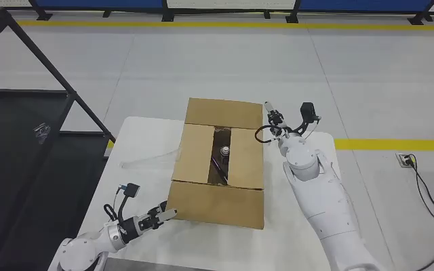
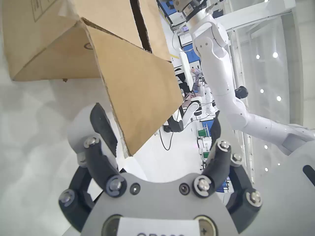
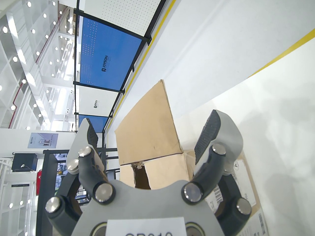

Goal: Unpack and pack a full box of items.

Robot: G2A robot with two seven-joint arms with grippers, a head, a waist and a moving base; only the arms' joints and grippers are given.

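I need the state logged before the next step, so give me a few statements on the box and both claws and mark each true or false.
1. The box stands on the white table. True.
2. The box's top flaps are fully shut. False: a gap runs between two flaps, and dark items show inside.
3. The left claw is open, with a corner of a box flap between its fingers. True.
4. The right claw is shut on an item from the box. False: it is open, holds nothing, and is beside the box's far corner.
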